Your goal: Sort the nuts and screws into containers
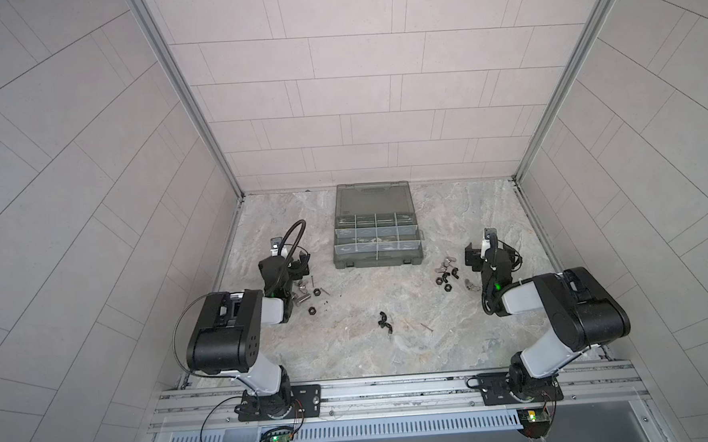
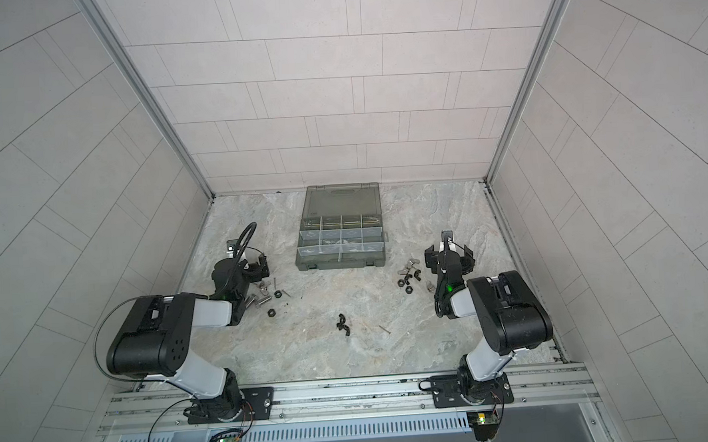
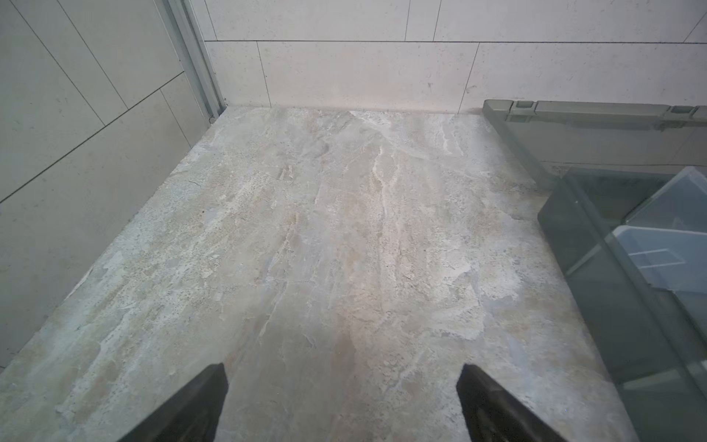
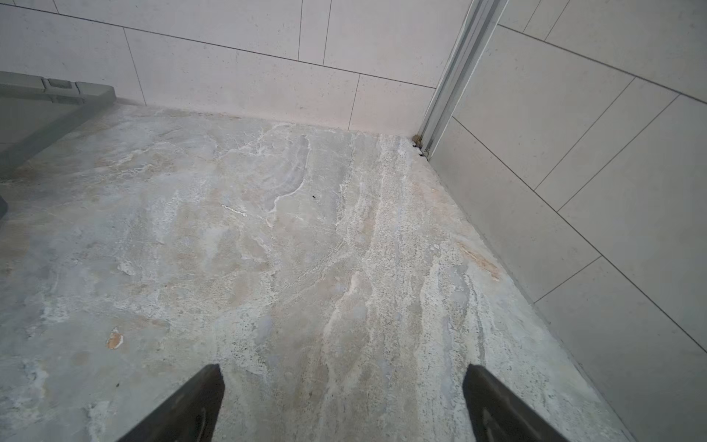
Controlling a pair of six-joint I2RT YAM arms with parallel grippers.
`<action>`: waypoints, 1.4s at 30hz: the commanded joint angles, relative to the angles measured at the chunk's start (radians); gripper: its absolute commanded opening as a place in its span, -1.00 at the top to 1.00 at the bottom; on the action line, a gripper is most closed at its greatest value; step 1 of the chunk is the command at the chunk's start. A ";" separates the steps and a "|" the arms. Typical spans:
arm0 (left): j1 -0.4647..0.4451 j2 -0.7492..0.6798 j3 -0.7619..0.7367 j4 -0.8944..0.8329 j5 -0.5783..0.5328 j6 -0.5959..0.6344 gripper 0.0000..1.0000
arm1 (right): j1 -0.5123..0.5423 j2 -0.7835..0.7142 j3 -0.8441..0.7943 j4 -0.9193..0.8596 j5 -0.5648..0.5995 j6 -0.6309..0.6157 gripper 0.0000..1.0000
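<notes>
Sorting looks barely begun — near the left edge of the desk (image 1: 350, 347) the left fingers (image 3: 191, 413) gape empty beside loose screws (image 1: 303, 293); the containers (image 1: 377, 262) sit open mid back edge, contents too faint to tell; nuts (image 1: 447, 287) lie loose by the right fingers (image 4: 191, 409) — also wide and empty.

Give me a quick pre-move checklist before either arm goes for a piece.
1. Open organizer case: ok.
2. Open, empty left gripper: ok.
3. Open, empty right gripper: ok.
4. Targets visible in both top views, screws left, nuts right: ok.
5. A piece framed in either wrist view: not ok, only table and case.
6. Empty compartments: cannot tell.
</notes>
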 commanded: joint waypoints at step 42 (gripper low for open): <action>0.028 -0.013 -0.033 0.096 0.148 0.004 -0.91 | -0.047 -0.021 0.024 -0.060 -0.178 0.011 -0.98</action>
